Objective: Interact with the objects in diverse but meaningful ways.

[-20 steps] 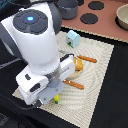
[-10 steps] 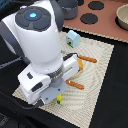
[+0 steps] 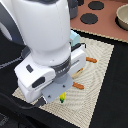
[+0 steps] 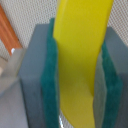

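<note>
My gripper [image 3: 60,96] hangs low over the beige woven mat [image 3: 102,75], near the mat's front edge. It is shut on the yellow banana [image 3: 62,98], of which only a small tip shows below the wrist in the exterior view. The wrist view fills with the banana [image 4: 82,55], clamped upright between the green pads [image 4: 52,75] of the gripper [image 4: 82,80]. A pale blue carton [image 3: 75,37] peeks out behind the arm.
Orange sticks [image 3: 79,85] lie on the mat at the exterior view's right of the gripper [image 3: 91,60]; one shows in the wrist view [image 4: 10,30]. Behind the mat is a brown toy stove with black burners [image 3: 90,19] and a pot [image 3: 122,17].
The arm looms larger and higher in the exterior view, so it seems to have risen a little. The banana stays in the gripper.
</note>
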